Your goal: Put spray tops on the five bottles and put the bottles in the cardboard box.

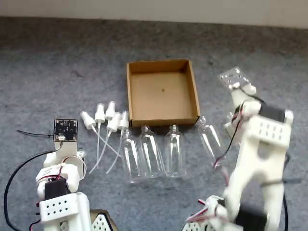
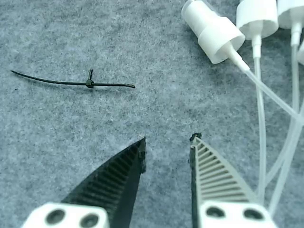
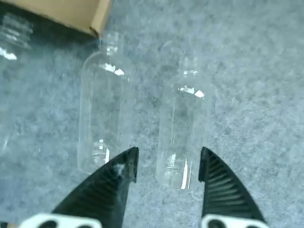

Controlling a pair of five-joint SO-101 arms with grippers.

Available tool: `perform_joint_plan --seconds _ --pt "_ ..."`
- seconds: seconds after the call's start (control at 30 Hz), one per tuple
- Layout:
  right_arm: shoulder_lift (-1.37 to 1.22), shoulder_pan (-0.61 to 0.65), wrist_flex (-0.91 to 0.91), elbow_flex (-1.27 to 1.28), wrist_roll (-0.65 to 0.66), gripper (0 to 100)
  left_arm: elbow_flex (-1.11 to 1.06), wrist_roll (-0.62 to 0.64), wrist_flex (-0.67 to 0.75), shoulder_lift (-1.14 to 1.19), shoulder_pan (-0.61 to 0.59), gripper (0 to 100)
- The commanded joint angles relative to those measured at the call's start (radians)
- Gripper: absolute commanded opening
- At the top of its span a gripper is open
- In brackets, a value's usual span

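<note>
While both grippers hang open, I judge the step in hand to be the first bottle pick.

High view: the shallow brown cardboard box (image 1: 163, 91) sits mid-table. Clear plastic bottles (image 1: 151, 151) lie in a row on its near side, with white spray tops (image 1: 103, 118) beside them.

Left wrist view: the left gripper (image 2: 167, 140), jaws apart, hovers over grey carpet near those tops, with a thin black cable tie (image 2: 71, 81) beyond.

Right wrist view: the right gripper (image 3: 168, 152) straddles the base of one lying bottle (image 3: 183, 118), an alignment my arm covers from above. I'd close gently across its body, since thin plastic probably squashes and slips.
</note>
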State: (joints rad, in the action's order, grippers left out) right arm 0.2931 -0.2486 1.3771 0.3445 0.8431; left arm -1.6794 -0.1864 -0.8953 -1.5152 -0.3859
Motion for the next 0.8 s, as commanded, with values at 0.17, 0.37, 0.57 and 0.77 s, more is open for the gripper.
perform_joint_plan --seconds 0.17,0.37,0.57,0.77 --pt "-0.544 -0.019 0.107 -0.555 0.043 19.4 -0.025 -0.005 -0.008 -0.01 -0.012 15" --pt "-0.711 0.004 0.108 -0.671 0.046 19.5 -0.025 -0.005 -0.008 -0.01 -0.012 15" --pt "-0.743 0.002 0.154 -0.668 0.115 19.6 -0.025 -0.005 -0.008 -0.01 -0.012 15" --pt "-0.746 -0.008 0.225 -0.668 0.075 19.6 -0.025 -0.005 -0.008 -0.01 -0.012 15"
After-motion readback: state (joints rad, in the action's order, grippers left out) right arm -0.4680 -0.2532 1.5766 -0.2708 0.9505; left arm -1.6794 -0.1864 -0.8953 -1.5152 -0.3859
